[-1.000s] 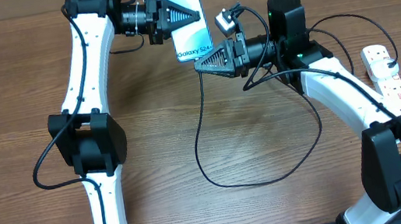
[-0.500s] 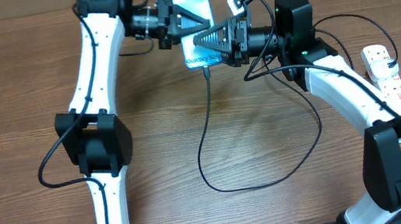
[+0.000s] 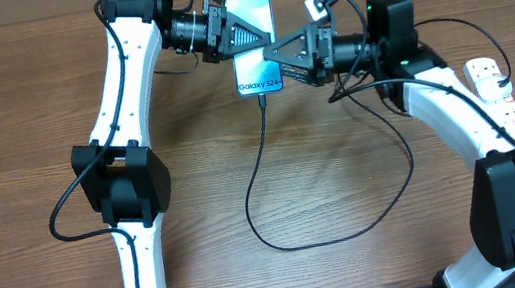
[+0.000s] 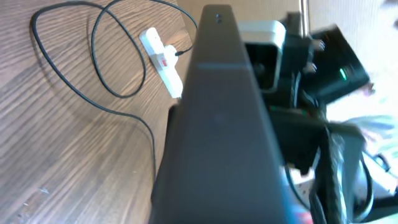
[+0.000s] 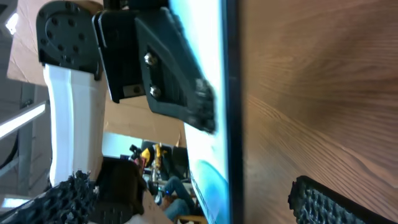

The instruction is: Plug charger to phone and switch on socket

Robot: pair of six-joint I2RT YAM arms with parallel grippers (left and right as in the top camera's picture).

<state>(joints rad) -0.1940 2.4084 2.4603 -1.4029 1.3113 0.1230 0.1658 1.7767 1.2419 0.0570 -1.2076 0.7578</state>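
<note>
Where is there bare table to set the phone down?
Free: wood left of the left arm; the strip between that arm and the charger; the front edge below its loop. Crowded: the top, where left pincer and right pincer flank the phone, and by the socket.

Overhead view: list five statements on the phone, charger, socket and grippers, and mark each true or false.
The left gripper grips the phone. True.
The phone's screen is dark. False: it glows light blue.
The charger reaches the phone's short edge by the Galaxy S24 text. True.
The socket lies between the two arms. False: it sits far right, beside the right arm.
The right gripper clamps the charger. False: it stands open beside the phone.
</note>
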